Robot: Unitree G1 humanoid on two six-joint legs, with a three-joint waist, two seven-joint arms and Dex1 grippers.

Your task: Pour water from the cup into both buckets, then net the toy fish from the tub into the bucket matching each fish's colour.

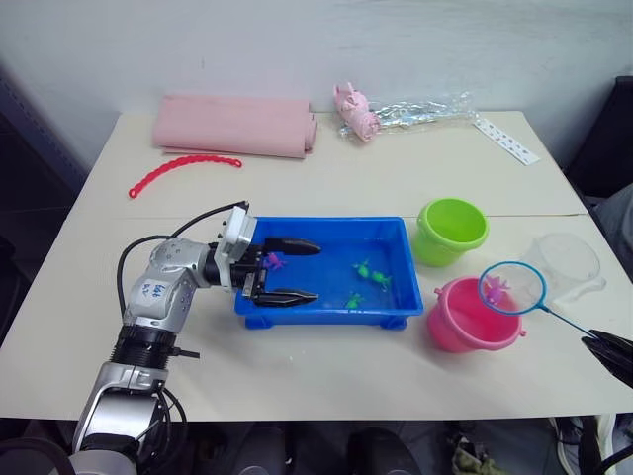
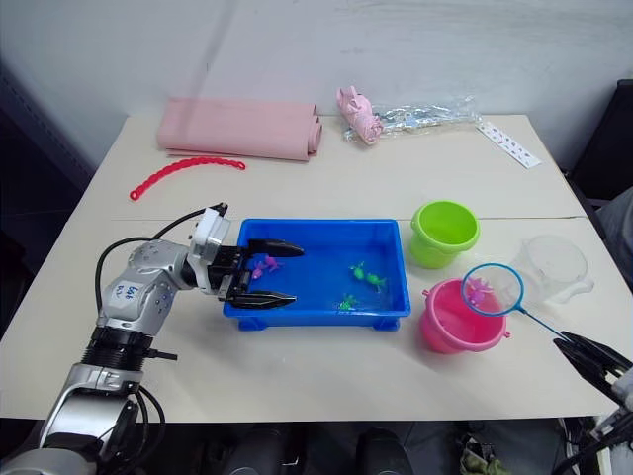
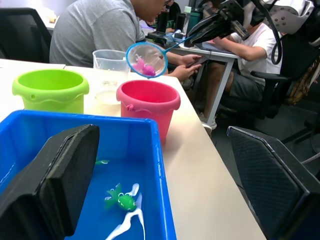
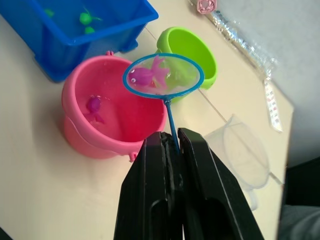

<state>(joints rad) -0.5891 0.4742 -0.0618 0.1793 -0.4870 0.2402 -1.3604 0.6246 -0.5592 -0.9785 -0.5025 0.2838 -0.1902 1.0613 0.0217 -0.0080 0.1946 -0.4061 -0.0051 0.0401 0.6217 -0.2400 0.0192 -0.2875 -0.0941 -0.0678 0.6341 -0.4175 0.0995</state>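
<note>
Net [image 4: 163, 74], carrying a pink fish [image 4: 145, 76], is held by its stick in the closed right gripper [image 4: 171, 145], ahead over the pink bucket [image 4: 107, 131] for release. Left gripper [image 1: 287, 269] stands wide open, hovering over the tub's left end.

Silver left arm [image 1: 158, 292] with looping black cables, blue markings, black fingers [image 1: 287, 244].

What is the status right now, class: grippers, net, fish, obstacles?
Right gripper shut on net, pink fish inside, over pink bucket. Left gripper open at tub. Nothing in the way.
</note>
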